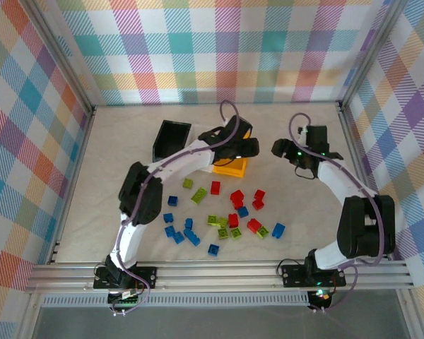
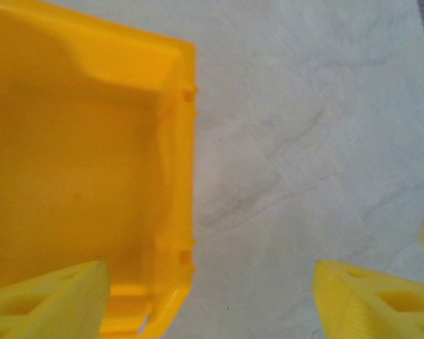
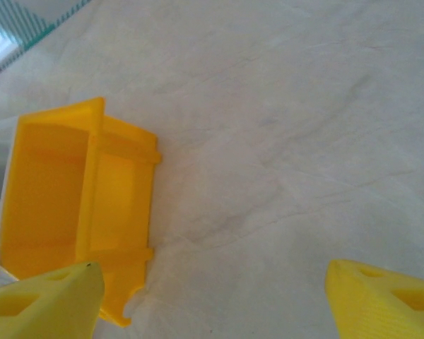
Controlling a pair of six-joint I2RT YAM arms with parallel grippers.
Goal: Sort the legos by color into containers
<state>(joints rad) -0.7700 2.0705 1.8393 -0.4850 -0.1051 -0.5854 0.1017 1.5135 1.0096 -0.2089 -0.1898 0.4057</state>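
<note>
Blue, red and lime green legos (image 1: 226,212) lie scattered across the near middle of the table. Behind them an orange container (image 1: 230,168) (image 2: 78,176) (image 3: 71,198) stands empty inside, as far as the wrist views show. A black container (image 1: 171,140) stands further left. My left gripper (image 1: 247,147) (image 2: 212,304) hangs open over the orange container's right wall, nothing between its fingers. My right gripper (image 1: 277,149) (image 3: 212,300) is open over bare cloth just right of that container, also holding nothing.
The white left arm (image 1: 191,159) stretches across the space between the black and orange containers. Plaid walls close the table at the back and both sides. A metal rail (image 1: 219,272) runs along the near edge.
</note>
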